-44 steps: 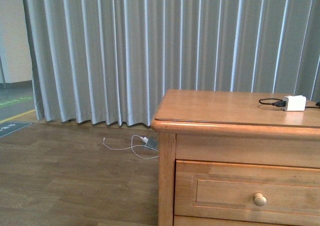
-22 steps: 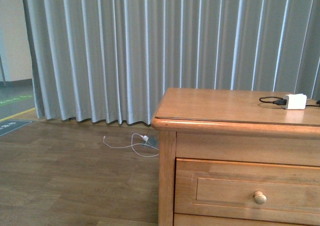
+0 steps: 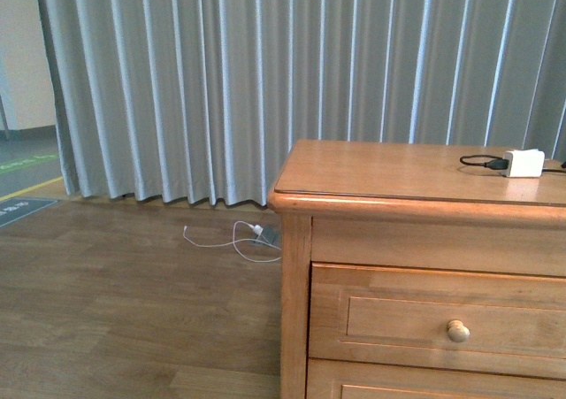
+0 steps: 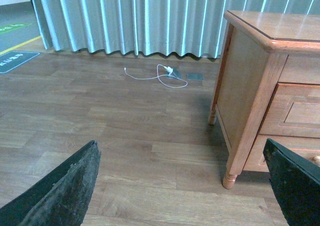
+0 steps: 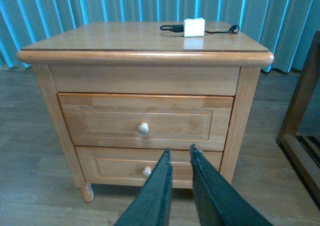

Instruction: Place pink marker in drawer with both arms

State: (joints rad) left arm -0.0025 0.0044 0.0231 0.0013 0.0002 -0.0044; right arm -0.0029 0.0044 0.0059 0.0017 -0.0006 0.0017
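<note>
Black fingers of the right gripper stand nearly together, only a narrow slit between them, with nothing pinched there; I read them as closed and empty. Just beyond their tips, in the right wrist view, sits the lower drawer knob, and above it the round pale knob of the drawer, which is fully pushed in. The left gripper shows two dark fingers spread wide apart, holding nothing, looking across bare wood floor toward the cabinet side.

No pink marker shows in any view; on the cabinet top lies only a white charger block with its black cable. So its direction and long axis cannot be told.

The right arm faces the drawer front squarely and looks the nearer one to pull the knob; the drawer lies ahead of and above its tips.
</note>
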